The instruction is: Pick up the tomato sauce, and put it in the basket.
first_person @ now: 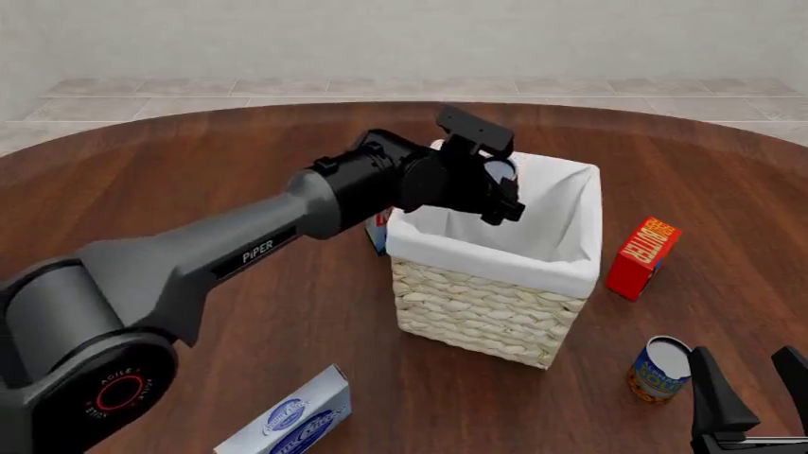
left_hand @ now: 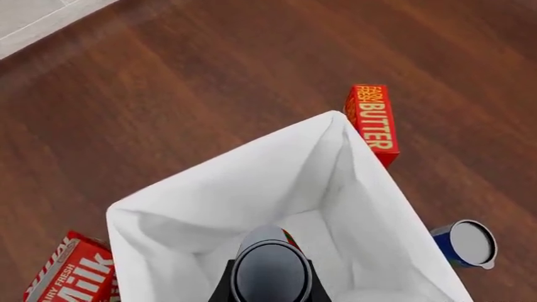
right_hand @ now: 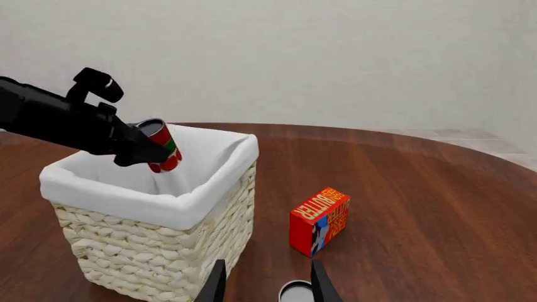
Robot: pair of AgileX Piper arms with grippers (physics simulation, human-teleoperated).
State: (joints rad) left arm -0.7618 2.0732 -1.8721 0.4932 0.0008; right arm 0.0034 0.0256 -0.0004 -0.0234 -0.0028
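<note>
the pick-up looks done: the left tool [right_hand: 147, 151] is clenched on the tomato sauce [right_hand: 162, 145], which hangs tilted in the air over the basket [first_person: 486, 307], at about rim height above the white lining and touching none of it. in the left wrist view the can's grey top [left_hand: 270, 270] sits over the open white interior, so the carry seems to have reached its goal (the basket floor under it shows nothing else that i can make out). what is left, by my reading, is to lower a little and let go so the can drops inside.

the right tool [first_person: 745, 392] rests near the right edge of the tabletop [first_person: 189, 180], its fingers apart and grasping nothing, just beside the blue can [first_person: 660, 369]. the butter box [first_person: 641, 257] stands to the right of the basket, apart from it.
</note>
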